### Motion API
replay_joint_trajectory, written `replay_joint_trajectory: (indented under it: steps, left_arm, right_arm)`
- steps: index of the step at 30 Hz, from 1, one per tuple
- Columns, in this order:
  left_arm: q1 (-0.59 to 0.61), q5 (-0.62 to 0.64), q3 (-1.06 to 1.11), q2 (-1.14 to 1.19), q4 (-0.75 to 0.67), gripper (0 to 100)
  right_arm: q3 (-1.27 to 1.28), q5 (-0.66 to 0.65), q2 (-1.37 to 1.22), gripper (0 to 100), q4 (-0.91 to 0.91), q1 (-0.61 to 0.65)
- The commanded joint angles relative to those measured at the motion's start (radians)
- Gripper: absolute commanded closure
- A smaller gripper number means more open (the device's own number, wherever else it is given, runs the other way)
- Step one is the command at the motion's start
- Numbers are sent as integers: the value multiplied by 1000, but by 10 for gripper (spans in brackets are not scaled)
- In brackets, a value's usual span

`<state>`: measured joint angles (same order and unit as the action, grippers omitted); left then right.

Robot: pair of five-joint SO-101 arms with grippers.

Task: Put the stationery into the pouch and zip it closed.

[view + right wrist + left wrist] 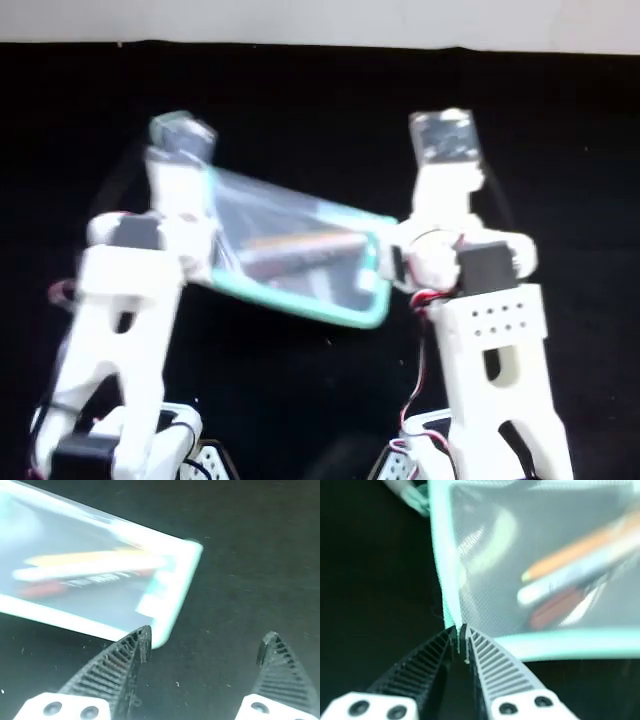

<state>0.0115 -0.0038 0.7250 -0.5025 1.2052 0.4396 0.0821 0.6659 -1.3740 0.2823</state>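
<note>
Black left gripper (pixel 458 637): pinched together on the pouch (pixel 485 605), at its mint corner seam.
Right gripper (pixel 207 636): fingers spread apart, holding nothing, just beside the pouch's opposite corner.
Pouch: stretched between the two arms over the table (pixel 250 555), with pens (pixel 570 555) inside.
Risk: that thin corner pinch looks likely to slip if the zip end is tugged hard; I cannot tell whether the zip is shut.
Writing: dark print on one pen, unreadable.
</note>
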Motion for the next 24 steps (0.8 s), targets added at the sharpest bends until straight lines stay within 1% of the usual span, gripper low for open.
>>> replay_joint_trajectory:
  steps: [1, 5, 8, 10, 13, 15, 17, 19, 21, 22, 24]
  left_arm:
    - [4, -103, 79, -13, -60, 993]
    - [7, -132, 102, -13, -81, 993]
    - [25, -126, 65, -53, -78, 993]
    - [42, -129, 36, -131, -78, 993]
    - [39, -130, 15, -311, -78, 993]
    - [39, -130, 18, -452, -77, 992]
    - [39, -150, 16, -595, -34, 955]
    - [38, -235, 19, -717, 38, 861]
    - [39, -287, 28, -803, 135, 776]
    - [41, -307, 39, -832, 175, 751]
    - [45, -341, 54, -888, 235, 742]
  right_arm:
    - [102, -5, 28, 663, 111, 87]
    - [159, -5, 31, 663, 151, 114]
    - [156, -11, 39, 685, 85, 110]
    - [117, -14, 41, 754, 28, 114]
    - [73, -14, 70, 882, 8, 114]
    - [68, -14, 104, 923, 5, 114]
    - [71, -25, 143, 918, 4, 114]
    - [74, -80, 180, 893, 2, 114]
    - [73, -112, 209, 853, -16, 114]
    - [71, -112, 226, 830, -22, 114]
    - [67, -112, 260, 781, -45, 114]
